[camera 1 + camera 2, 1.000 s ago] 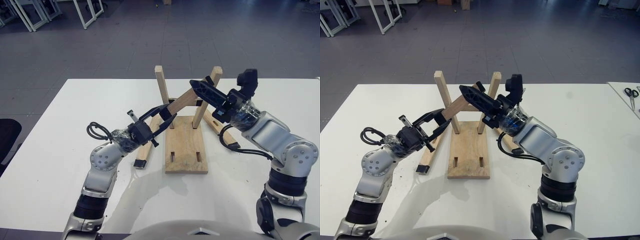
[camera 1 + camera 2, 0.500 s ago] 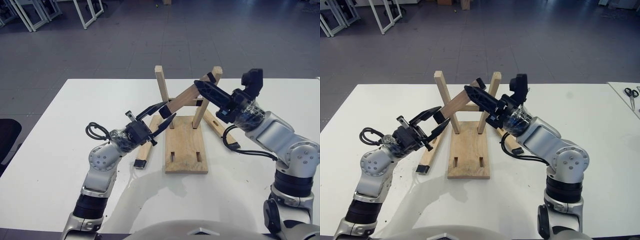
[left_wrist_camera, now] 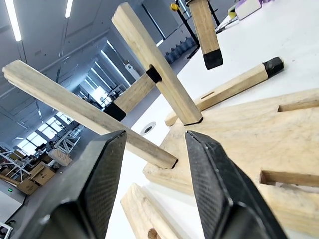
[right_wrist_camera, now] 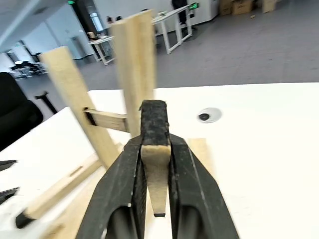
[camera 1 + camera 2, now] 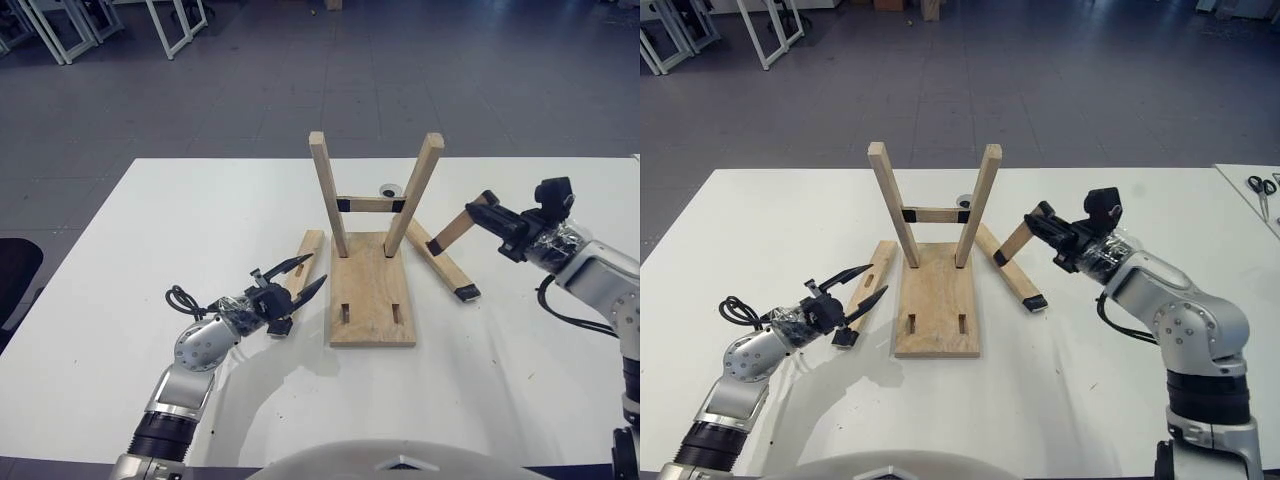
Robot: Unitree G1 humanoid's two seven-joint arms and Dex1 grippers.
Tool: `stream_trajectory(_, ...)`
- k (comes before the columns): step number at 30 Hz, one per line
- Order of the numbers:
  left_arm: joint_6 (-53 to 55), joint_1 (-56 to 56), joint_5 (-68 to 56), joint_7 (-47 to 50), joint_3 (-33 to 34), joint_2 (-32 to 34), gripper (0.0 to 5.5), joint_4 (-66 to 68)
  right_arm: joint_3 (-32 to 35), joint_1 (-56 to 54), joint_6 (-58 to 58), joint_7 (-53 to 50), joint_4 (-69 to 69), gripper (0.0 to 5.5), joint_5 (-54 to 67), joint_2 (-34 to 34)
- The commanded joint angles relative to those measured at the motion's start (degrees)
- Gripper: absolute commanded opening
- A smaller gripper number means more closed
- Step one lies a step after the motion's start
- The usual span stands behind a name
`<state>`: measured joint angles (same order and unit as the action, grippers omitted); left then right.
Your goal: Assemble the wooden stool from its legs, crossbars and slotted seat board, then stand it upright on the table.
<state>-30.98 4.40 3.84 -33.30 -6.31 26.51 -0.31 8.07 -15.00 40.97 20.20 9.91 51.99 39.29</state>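
The slotted seat board lies flat on the white table. Two legs stand in its far slots, joined by a crossbar. One loose leg lies left of the board, and another lies to its right. My right gripper is shut on a short wooden bar with black ends, held tilted above the right loose leg; the right wrist view shows the bar clamped between the fingers. My left gripper stands open and low over the near end of the left loose leg.
A small round fitting sits in the tabletop behind the standing legs. Scissors lie on a separate table at the far right. Bare table stretches to the left and in front of the board.
My right gripper has carried the short bar away from the standing legs, to the right and lower. The left gripper has dropped back and down beside the left loose leg.
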Motion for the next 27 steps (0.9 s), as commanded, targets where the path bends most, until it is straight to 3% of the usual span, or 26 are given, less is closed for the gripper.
stream_trajectory(1, 1.08, -1.42, 1.41, 0.48, -0.65, 0.5, 2.17, 0.17, -3.59, -4.78, -4.47, 0.4, -5.54, 0.39, -8.92, -3.27)
stream_trajectory(10, 1.7, -2.46, 1.59, 0.83, -1.03, 0.49, 2.17, 0.62, -5.9, -6.98, -10.49, 5.94, -16.52, 0.39, -20.44, -8.04)
stream_trajectory(27, 1.97, -1.7, 1.85, 1.53, -1.24, 0.37, 2.17, 0.27, -6.05, -4.7, -9.93, 9.39, -14.26, 0.39, -26.33, -11.77)
